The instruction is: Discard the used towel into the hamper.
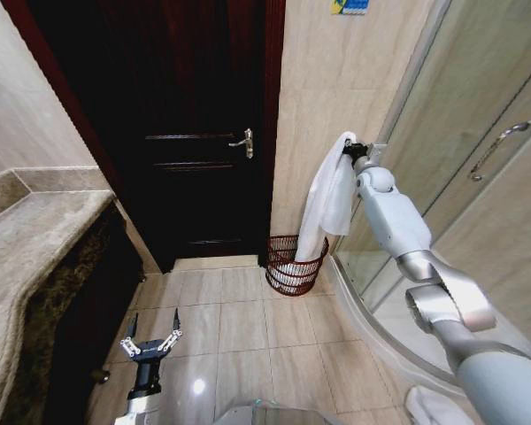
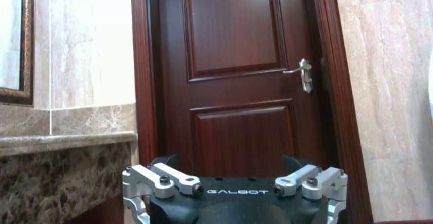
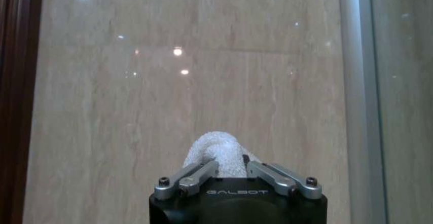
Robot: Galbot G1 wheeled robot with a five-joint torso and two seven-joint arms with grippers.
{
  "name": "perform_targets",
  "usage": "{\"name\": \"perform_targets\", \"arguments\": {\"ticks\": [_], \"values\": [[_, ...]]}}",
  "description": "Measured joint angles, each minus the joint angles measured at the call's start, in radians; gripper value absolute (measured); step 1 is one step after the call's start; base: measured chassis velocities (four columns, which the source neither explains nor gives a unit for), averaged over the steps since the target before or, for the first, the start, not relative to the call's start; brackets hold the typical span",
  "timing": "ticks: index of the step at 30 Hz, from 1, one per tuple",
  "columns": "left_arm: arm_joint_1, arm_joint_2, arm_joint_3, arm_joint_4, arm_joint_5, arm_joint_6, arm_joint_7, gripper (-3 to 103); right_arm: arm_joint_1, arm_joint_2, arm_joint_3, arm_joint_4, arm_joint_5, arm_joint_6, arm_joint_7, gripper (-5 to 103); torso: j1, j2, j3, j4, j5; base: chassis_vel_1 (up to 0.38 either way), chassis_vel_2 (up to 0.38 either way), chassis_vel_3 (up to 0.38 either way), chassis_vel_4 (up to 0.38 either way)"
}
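White towel (image 1: 327, 197) hangs from the right gripper (image 1: 348, 147), clamped on its top, above the hamper (image 1: 296, 264) at one o'clock. Left gripper (image 1: 150, 338) waits low at seven o'clock, fingers apart

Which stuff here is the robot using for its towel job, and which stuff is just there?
For the job:
- the white towel, hanging from the right pincer
- the hamper on the floor below it

Just there:
- the dark door and its handle
- the stone counter
- the glass shower door
- the left pincer, open and idle, low near the floor
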Motion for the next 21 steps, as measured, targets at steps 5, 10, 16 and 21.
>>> {"name": "perform_targets", "arguments": {"ticks": [5,10,16,21], "values": [[-0.001,0.0,0.0,0.0,0.0,0.0,0.0,100,-0.026,0.004,0.003,0.028,-0.003,0.0,0.001,4,-0.011,-0.025,-0.014,-0.0002,0.0001,0.0,0.0,0.0,0.0],[-0.002,0.0,0.001,0.002,0.002,-0.001,0.001,100,-0.032,0.007,-0.002,0.052,-0.002,-0.002,0.002,4,-0.02,-0.047,-0.027,0.0,0.0001,0.0,0.0,0.0,0.0],[-0.001,0.0,0.001,0.005,0.003,-0.001,0.002,100,-0.039,0.012,-0.008,0.076,0.0,-0.009,0.012,4,-0.032,-0.076,-0.043,-0.0001,0.0,0.0,0.0,0.0,0.0],[-0.002,0.0,0.002,0.008,0.003,-0.001,0.003,100,-0.048,0.013,-0.015,0.114,0.011,-0.021,0.029,4,-0.043,-0.099,-0.056,0.0,0.0,0.0,0.0,0.0,0.0]]}}
